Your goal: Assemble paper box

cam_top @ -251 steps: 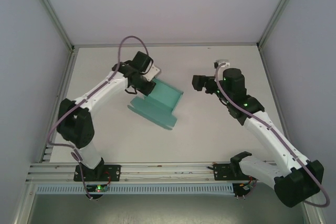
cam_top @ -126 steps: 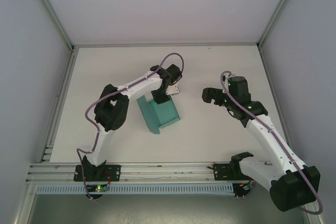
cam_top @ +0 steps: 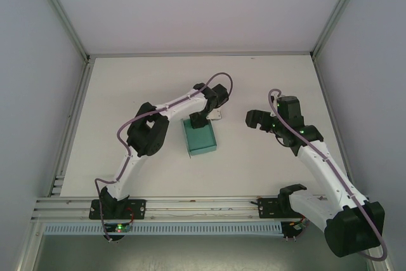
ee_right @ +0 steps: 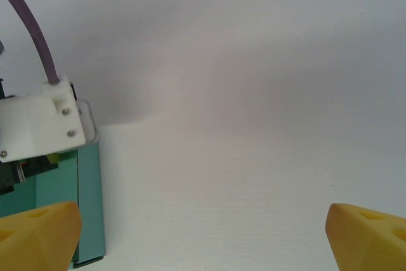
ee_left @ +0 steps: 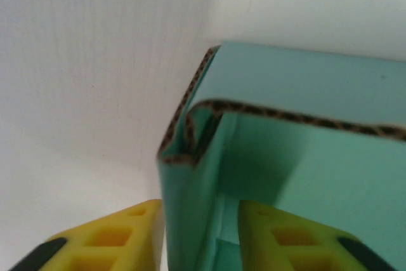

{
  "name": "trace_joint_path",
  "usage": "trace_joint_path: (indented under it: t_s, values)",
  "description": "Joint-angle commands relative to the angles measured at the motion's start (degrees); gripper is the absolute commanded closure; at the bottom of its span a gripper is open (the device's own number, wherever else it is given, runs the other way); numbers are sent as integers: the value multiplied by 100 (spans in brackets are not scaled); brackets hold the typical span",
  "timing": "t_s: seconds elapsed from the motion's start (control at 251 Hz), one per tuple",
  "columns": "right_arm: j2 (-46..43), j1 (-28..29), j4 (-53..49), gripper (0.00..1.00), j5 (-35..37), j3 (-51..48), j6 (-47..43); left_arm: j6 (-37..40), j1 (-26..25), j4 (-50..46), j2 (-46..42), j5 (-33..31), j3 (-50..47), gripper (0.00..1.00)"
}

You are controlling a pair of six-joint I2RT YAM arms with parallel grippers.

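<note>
Sitting near the middle of the white bench (cam_top: 114,93), the paper box (cam_top: 202,139) is seen as a small teal-green rectangle with sides folded up around a flat floor. From the left wrist, its cut edges are shown brown and wavy, and one corner is doubled over on itself. The left jaws are set partly open at the box's far end, with a yellow finger (ee_left: 114,239) on each side of one wall, which is not pinched. The right jaws are spread wide with nothing gripped, apart to the box's right.
</note>
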Motion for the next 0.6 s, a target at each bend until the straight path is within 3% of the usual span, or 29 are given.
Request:
trace_joint_path:
  t_s: [0.0,0.287,0.303,0.319,0.335,0.479,0.595]
  values:
    - [-128,-50,-26,1,-139,-98,-18,104,-20,-566,-304,271,235,52]
    - [-268,-50,120,2,-533,-165,-456,193,-32,-920,-1046,1194,228,31]
    - [-270,-50,160,2,-582,-167,-528,178,-21,-871,-1115,1277,220,26]
    - [-270,-52,215,1,-621,-158,-608,164,-18,-824,-1191,1354,222,6]
    - [-270,-51,267,1,-666,-149,-710,149,-16,-774,-1277,1455,217,0]
    - [123,-33,676,1,-1312,174,-1729,-332,169,179,-2295,2303,-46,0]
    - [955,228,648,1,-1803,779,-2687,-1489,457,1422,-3290,2113,-670,0]
